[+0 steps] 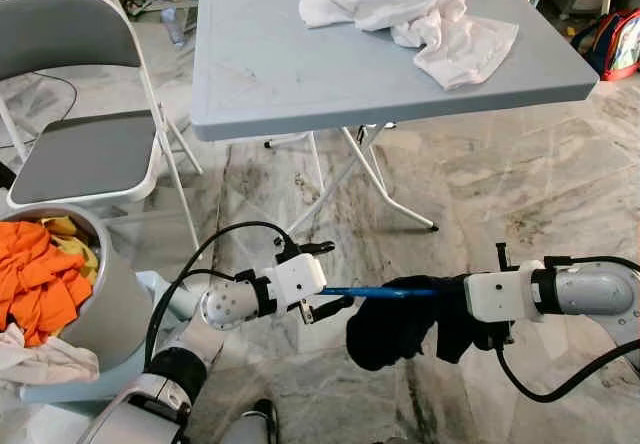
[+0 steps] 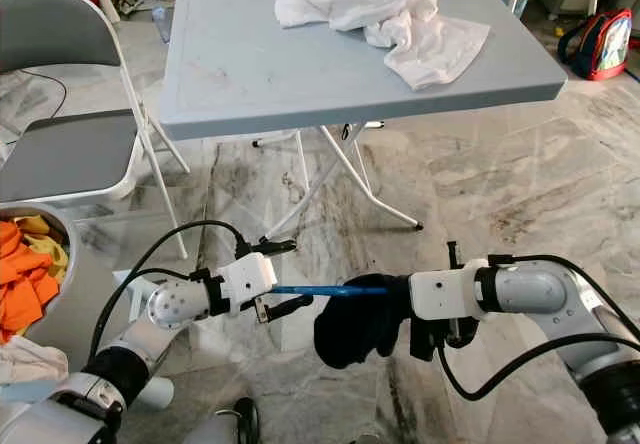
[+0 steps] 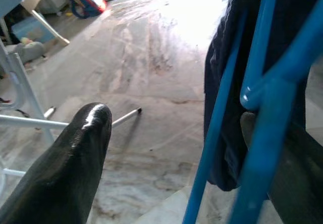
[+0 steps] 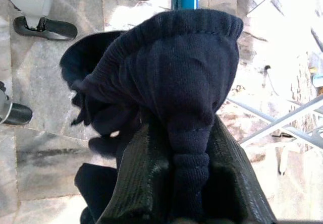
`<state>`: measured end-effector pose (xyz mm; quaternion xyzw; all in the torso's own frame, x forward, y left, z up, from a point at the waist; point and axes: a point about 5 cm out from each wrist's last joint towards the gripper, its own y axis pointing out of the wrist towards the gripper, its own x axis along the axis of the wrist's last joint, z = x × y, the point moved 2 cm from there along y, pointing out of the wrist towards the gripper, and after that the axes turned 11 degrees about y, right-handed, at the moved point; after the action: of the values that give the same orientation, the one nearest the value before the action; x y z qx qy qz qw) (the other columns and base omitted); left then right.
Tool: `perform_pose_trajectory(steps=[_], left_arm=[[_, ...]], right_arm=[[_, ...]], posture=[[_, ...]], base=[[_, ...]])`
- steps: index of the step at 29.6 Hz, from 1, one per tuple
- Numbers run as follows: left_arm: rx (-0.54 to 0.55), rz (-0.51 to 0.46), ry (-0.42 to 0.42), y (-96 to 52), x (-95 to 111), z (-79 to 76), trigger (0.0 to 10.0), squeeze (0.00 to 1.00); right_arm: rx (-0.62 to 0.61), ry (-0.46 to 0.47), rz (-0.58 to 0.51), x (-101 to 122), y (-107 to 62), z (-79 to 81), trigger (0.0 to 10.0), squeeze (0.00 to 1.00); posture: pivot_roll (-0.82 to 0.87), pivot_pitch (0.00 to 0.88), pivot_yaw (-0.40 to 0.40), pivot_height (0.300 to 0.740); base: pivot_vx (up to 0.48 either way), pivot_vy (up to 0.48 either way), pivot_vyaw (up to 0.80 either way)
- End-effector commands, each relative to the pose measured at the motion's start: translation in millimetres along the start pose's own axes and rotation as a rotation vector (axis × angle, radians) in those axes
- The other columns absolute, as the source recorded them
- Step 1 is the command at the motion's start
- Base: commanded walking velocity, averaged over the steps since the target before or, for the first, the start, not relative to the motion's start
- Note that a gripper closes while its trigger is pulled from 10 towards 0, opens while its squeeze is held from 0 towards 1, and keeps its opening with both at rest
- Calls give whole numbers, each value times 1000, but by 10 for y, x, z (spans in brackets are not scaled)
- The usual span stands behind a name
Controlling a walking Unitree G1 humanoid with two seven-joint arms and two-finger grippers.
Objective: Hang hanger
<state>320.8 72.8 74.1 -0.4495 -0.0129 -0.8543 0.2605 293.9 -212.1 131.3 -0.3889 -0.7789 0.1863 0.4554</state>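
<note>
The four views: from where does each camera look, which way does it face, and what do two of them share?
Left eye view: from the head, down at the grey folding table; both silver arms show, the right one holding the dark garment with the blue plastic hanger in it.
Right eye view: the same scene, shifted sideways.
Left wrist view: along the left hand, at blue hanger bars and marble floor.
Right wrist view: along the right hand, pinching the dark navy knitted garment.
Both wrist views share hanger and garment.
</note>
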Motion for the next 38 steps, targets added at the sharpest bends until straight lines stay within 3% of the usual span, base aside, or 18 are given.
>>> perform_pose_trajectory(steps=[1,6,9,18,20,25,38], left_arm=[[-41,10,-47,-15,-46,-57,0,0],[-57,6,-54,-22,-49,-48,0,0],[-106,2,-65,-23,-44,-40,0,0],[-37,-8,-23,-32,6,160,0,0],[16,-8,19,-57,36,294,0,0],[29,-4,43,-76,49,364,0,0],[-38,27,110,-107,18,337,0,0]], right_arm=[[-22,-44,-60,126,-14,-65,10000,0],[-33,-54,-89,193,-6,-93,10000,0],[-82,-64,-107,228,1,-191,10000,0],[-128,-45,-153,315,48,-326,10000,0],[-140,-68,-151,339,54,-397,10000,0],[-163,-87,-149,359,60,-467,10000,0],[-217,-109,-167,411,99,-570,10000,0]], posture=[[-50,234,19,740],[-53,233,18,740],[-52,232,15,740],[-54,234,12,740],[-53,232,11,740],[-50,231,11,740],[-49,234,18,740]], base=[[0,0,0],[0,0,0],[0,0,0],[0,0,0],[0,0,0],[0,0,0],[0,0,0]])
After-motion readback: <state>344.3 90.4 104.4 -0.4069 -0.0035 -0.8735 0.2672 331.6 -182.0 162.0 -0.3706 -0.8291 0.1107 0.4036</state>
